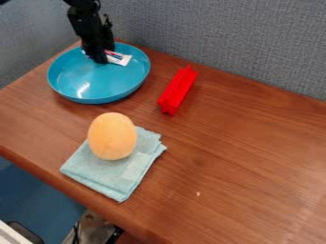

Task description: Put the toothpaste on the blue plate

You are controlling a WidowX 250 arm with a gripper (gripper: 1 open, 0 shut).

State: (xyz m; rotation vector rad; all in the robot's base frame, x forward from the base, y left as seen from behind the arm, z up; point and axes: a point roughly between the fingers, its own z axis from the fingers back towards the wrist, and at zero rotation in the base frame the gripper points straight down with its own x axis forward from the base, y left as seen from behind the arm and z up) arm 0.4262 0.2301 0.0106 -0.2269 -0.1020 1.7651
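Camera view: you are looking down on a brown wooden table (242,157), its surface spreading out below and to the right of your fingers in the picture. Behind it, a grey fabric panel (230,38) is standing upright. The turquoise-blue plate (95,88) is lying at the table's far left, directly under your fingers. Nearer the camera than your fingers, a pale teal folded cloth (112,173) is lying flat, well apart from them. Your black gripper (98,57) is pointing down over the far part of the plate. On the cloth, an orange egg-shaped object (112,136) is resting, also well apart from your fingers. To the right of your fingers, a solid red bar (178,90) is lying slantwise on the wood, beside the plate and not touching it. Smallest item: the toothpaste (117,58), white with red and blue print, is showing right at your fingers, within the plate's outline, its white end sticking out to their right. Finger state: dark and small in view; you cannot tell whether they are gripping the tube or standing apart around it.
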